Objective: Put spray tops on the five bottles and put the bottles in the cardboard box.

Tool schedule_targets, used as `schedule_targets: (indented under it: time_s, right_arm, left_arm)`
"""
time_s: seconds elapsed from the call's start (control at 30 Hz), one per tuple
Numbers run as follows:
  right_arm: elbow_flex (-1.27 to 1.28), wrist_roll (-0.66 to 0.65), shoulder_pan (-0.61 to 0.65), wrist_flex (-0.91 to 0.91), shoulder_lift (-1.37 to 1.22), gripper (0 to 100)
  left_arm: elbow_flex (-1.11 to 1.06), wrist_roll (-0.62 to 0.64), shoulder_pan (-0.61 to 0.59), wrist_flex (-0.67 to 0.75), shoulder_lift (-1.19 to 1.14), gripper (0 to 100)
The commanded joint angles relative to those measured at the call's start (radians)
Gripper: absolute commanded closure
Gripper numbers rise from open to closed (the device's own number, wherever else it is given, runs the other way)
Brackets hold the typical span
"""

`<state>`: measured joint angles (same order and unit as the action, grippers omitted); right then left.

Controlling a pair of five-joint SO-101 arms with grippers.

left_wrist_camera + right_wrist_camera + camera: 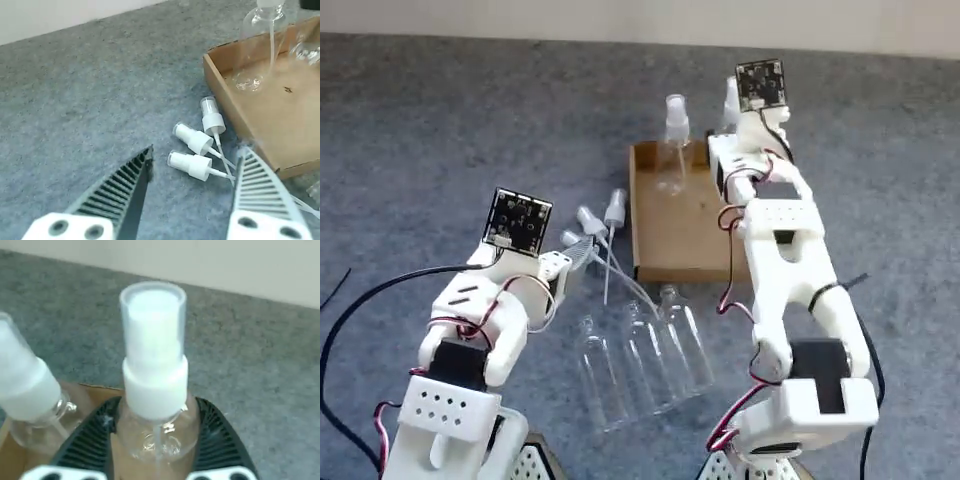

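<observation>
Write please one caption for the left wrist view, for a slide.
Open left pincer above three loose spray tops beside the cardboard box, a clear bottle standing inside.

On my screen the table covering reads as grey cloth: matt, fuzzy, like felt or low carpet. The cardboard box is plain brown paperboard, dull, with raw cut edges. The three open bottles lying at six o'clock of it are clear, glossy plastic. The loose spray tops are smooth white plastic with see-through caps and thin translucent tubes. The upright bottle in the right gripper is the same clear plastic, its spray top satin white. That gripper's pads are black, ribbed and matt. The left gripper has one dark ribbed finger and one pale. I see matt white plastic on the arm shells.
</observation>
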<state>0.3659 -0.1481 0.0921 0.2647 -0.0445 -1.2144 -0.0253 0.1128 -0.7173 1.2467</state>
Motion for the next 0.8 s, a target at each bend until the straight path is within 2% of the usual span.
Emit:
schedule_targets:
  time_s: [0.0,0.4,0.67,0.77]
  right_arm:
    - [-0.056,0.058,-0.021,-0.033,-0.002,99.4]
    - [0.074,0.057,-0.018,-0.246,-0.031,99.4]
    - [0.084,0.057,-0.015,-0.236,-0.03,98.8]
    - [0.079,0.057,-0.015,-0.159,-0.03,98.4]
  left_arm:
    - [0.005,-0.008,-0.016,0.025,-0.007,76]
    - [0.005,-0.008,-0.016,0.025,-0.007,76]
    - [0.005,-0.008,-0.016,0.025,-0.007,76]
    - [0.005,-0.008,-0.016,0.025,-0.007,76]
